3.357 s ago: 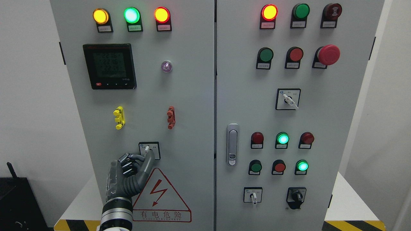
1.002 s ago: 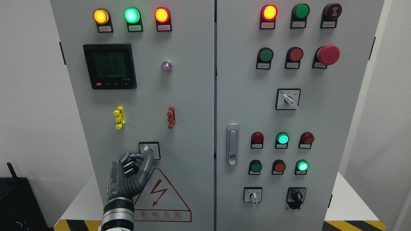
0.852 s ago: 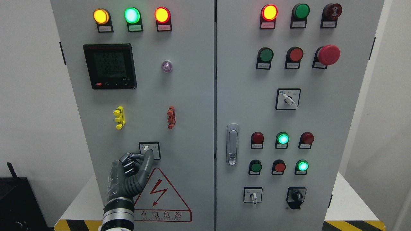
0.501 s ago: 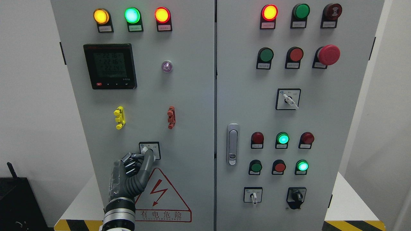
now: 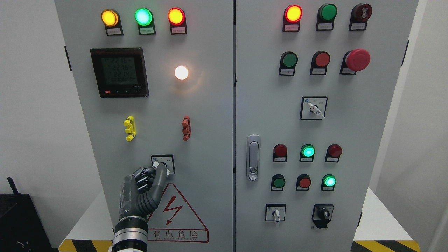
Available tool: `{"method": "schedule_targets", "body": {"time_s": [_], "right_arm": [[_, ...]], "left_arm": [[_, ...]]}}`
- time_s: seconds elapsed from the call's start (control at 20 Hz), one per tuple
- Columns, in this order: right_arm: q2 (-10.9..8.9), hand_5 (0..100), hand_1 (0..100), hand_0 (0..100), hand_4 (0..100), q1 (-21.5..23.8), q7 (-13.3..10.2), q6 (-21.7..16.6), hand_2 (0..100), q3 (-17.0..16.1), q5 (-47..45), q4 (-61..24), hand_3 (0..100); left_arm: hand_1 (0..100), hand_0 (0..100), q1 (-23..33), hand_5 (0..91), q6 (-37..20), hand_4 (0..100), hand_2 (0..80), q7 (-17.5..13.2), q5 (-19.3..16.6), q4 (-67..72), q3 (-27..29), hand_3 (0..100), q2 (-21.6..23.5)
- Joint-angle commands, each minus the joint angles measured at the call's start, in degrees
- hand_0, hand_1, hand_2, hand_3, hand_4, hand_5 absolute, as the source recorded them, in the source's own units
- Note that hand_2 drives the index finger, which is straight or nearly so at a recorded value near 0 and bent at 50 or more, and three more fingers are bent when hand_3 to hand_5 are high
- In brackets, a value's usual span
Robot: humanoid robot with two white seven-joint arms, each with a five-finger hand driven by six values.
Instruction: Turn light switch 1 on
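Our left hand (image 5: 141, 189) pinches the rotary switch (image 5: 162, 164), its white knob tilted toward 10 o'clock. We count one lit white lamp (image 5: 181, 72) at the switch's 12 o'clock and three lit indicators (image 5: 143, 16) above.

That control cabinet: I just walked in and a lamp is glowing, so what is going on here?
The left robot hand reaches up to the small rotary switch low on the left door, its fingers on the knob. The round lamp beside the meter is lit bright white, so the light appears to be on. The right arm is out of view.
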Motion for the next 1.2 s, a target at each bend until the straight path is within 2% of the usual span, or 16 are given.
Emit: {"method": "schedule_targets", "body": {"time_s": [0.0,0.2,0.5,0.7,1.15], "right_arm": [[0.0,0,0,0,0,0.0,0.04,0.04,0,0.0,-1.41,0.0,0],[0.0,0,0,0,0,0.0,0.04,0.04,0,0.0,-1.41,0.0,0],[0.0,0,0,0,0,0.0,0.04,0.04,0,0.0,-1.41,0.0,0],[0.0,0,0,0,0,0.0,0.04,0.04,0,0.0,-1.41,0.0,0],[0.0,0,0,0,0,0.0,0.04,0.04,0,0.0,-1.41,0.0,0]], "left_arm": [[51,68,0.1,88.4,0.31,98,59.0,0.13,0.01,0.02,-0.04,98,0.02],[50,65,0.1,88.4,0.31,98,59.1,0.13,0.1,-0.07,-0.04,98,0.02],[47,54,-0.08,88.4,0.31,98,59.8,0.13,0.1,-0.07,-0.13,98,-0.07],[44,40,0.01,88.4,0.31,98,60.2,0.13,0.28,-0.07,-0.13,98,-0.07],[43,29,0.01,88.4,0.31,99,61.0,0.13,0.36,-0.07,-0.21,99,-0.07]]}}
